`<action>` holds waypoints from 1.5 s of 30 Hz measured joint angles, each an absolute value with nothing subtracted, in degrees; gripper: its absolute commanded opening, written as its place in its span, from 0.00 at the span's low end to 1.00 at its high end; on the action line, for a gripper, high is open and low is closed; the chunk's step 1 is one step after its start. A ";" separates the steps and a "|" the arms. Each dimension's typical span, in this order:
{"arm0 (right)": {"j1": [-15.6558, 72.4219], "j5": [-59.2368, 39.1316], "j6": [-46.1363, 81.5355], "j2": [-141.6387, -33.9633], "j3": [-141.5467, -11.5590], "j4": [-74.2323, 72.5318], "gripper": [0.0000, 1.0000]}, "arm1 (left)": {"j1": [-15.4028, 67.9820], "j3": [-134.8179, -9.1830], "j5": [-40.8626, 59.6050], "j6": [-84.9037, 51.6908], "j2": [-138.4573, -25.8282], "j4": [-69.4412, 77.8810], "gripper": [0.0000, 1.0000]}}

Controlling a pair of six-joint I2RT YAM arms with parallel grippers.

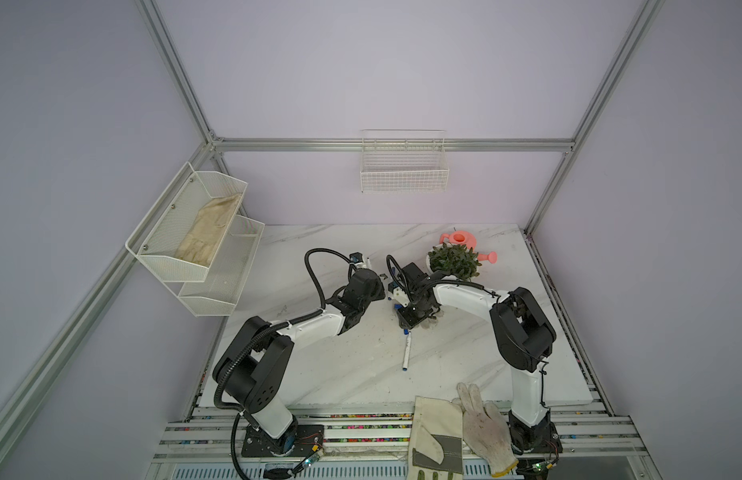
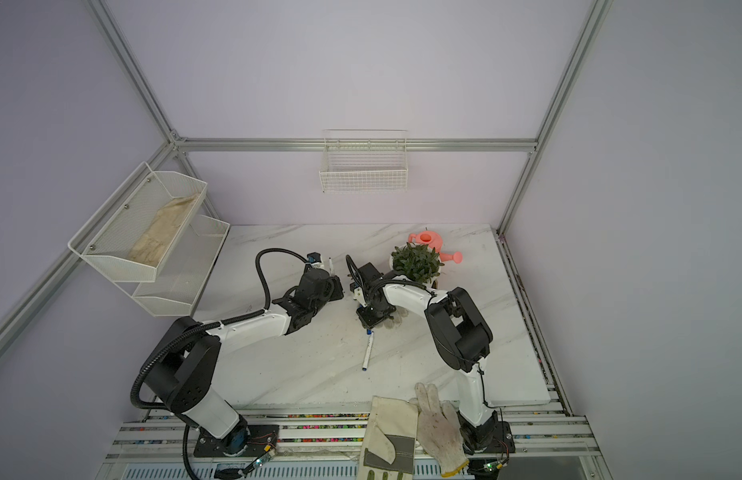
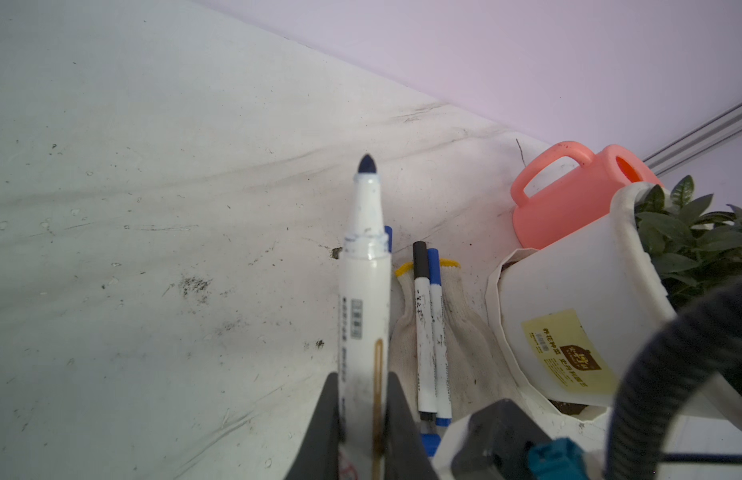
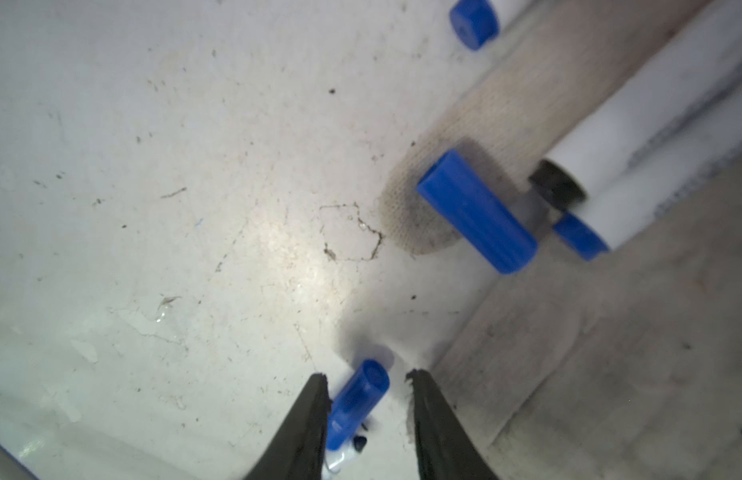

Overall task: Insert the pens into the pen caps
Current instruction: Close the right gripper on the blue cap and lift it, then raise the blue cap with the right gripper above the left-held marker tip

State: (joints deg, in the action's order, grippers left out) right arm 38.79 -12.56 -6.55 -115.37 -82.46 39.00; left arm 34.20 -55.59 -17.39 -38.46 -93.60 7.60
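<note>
My left gripper is shut on the barrel of an uncapped white pen. Its dark blue tip points away over the table. Beside it, two capped pens, one with a black cap and one with a blue cap, lie on a white knitted glove. My right gripper is open, low over the table, its jaws on either side of a loose blue pen cap. The cap touches one finger only. Another blue pen cap lies on a glove finger. One more pen lies alone mid-table.
A white pot with a green plant and a pink watering can stand at the back right, close to both grippers. Two work gloves hang over the table's front edge. Wire baskets hang on the walls.
</note>
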 measured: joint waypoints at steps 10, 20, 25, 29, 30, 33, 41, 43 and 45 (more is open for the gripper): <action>41.93 -6.39 -6.57 -117.93 -86.04 43.09 0.30 | 34.20 -55.57 -17.63 -38.41 -92.31 7.62 0.00; 42.74 -3.09 -7.03 -118.24 -86.56 43.27 0.04 | 34.20 -55.59 -17.50 -38.33 -92.31 7.60 0.00; 42.33 -2.50 -6.92 -118.21 -87.00 42.24 0.00 | 34.20 -55.59 -16.29 -38.17 -92.44 7.62 0.00; 39.59 -5.39 -5.72 -116.86 -88.05 38.96 0.00 | 34.30 -55.64 -13.69 -37.58 -93.54 7.70 0.00; 38.35 -6.61 -5.17 -115.87 -88.03 37.85 0.00 | 34.30 -55.66 -13.08 -37.36 -93.93 7.70 0.00; 33.04 -11.38 -2.83 -111.02 -87.83 33.06 0.00 | 34.52 -55.66 -10.50 -36.58 -95.11 7.84 0.00; 21.96 -23.51 5.65 -95.55 -83.57 14.31 0.00 | 35.97 -55.79 0.73 -30.79 -97.49 11.35 0.00; 21.12 -26.61 7.33 -94.45 -83.31 10.94 0.00 | 36.49 -55.79 3.53 -28.99 -98.04 11.86 0.00; 20.84 -29.76 8.75 -94.43 -82.91 8.25 0.00 | 36.95 -55.79 6.00 -27.31 -98.39 12.67 0.00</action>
State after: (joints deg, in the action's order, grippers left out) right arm 20.84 -29.76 8.75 -94.43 -82.91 8.25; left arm 36.95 -55.79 6.00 -27.31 -98.39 12.67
